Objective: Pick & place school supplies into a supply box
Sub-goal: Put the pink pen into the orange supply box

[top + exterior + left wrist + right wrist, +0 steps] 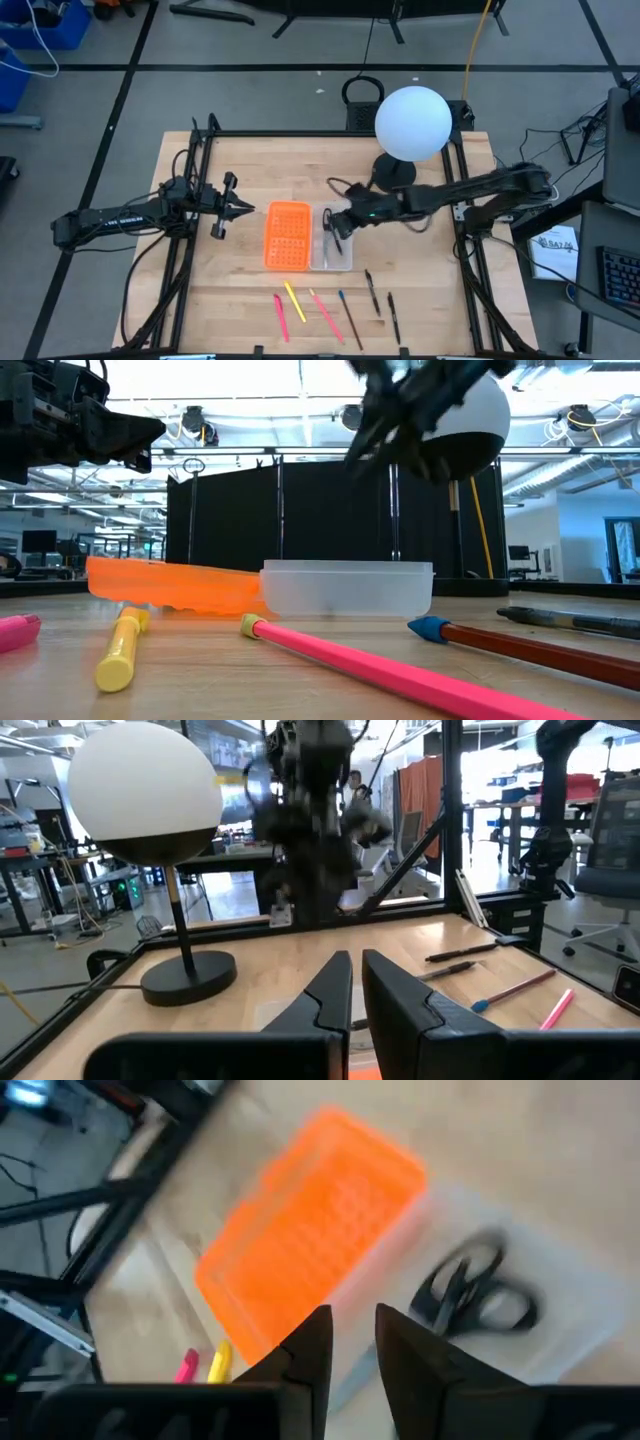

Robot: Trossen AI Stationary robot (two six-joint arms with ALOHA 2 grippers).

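Observation:
The supply box lies open in the middle of the table, with its orange half (287,235) beside its clear tray (334,255). Black-handled scissors (475,1290) lie flat inside the clear tray. My right gripper (352,1345) hovers above the tray, nearly shut, with nothing between its fingers; it also shows blurred in the low view (400,410). Several pens and pencils lie flat near the table's front edge, among them a pink one (325,312) and a yellow one (294,300). My left gripper (248,210) waits shut, left of the orange half.
A white globe lamp (412,122) stands on its black base (393,172) at the back of the table, close behind my right arm. Black frame rails (190,200) run along the table's left and right sides. Bare wood lies between the box and the pens.

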